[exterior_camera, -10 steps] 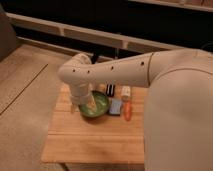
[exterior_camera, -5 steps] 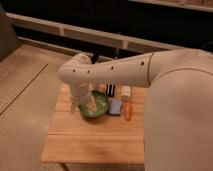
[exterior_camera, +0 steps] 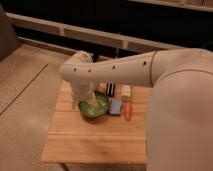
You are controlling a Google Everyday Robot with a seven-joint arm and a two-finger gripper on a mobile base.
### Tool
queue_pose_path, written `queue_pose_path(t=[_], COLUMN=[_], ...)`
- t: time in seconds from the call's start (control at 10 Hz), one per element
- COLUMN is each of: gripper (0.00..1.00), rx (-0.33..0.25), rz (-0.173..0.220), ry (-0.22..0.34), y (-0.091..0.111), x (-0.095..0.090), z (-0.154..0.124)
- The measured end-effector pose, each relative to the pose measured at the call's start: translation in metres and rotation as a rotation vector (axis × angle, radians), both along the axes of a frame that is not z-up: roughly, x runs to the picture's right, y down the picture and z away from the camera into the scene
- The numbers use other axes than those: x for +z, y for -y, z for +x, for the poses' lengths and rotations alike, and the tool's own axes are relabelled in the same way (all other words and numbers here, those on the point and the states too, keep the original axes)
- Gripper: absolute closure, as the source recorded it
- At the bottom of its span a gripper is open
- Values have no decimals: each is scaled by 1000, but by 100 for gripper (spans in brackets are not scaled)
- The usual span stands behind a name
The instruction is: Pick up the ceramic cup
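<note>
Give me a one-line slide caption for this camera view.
Robot arm reaches over a wooden table, gripper high over the green bowl, blue item and orange item alongside.

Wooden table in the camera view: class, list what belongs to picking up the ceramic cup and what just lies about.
Job: small pale beige ceramic cup; gripper, high over the table.
Lying about: wide green bowl; blue rectangular pad; orange carrot-shaped piece; small white bottle.

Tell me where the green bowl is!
In the camera view, the green bowl sits near the middle of the wooden table, just left of the blue block. The robot's hand hangs over its left side.
</note>
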State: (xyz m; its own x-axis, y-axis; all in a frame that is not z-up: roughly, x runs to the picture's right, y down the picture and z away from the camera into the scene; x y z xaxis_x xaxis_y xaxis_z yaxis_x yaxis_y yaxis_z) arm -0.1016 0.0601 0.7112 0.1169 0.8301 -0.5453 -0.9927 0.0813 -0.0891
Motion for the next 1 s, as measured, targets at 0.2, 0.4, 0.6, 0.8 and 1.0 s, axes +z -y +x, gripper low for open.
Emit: queue_pose_path(t=[0.2, 0.4, 0.6, 0.8, 1.0], gripper=[35, 35, 35, 35, 35], rx=[-65, -85, -88, -92, -101], rz=[180, 317, 324, 314, 284], ry=[84, 124, 130, 127, 107], y=[62, 112, 115, 110, 99], x=[-2, -8, -8, -7, 9], z=[-6, 0, -2, -1, 1])
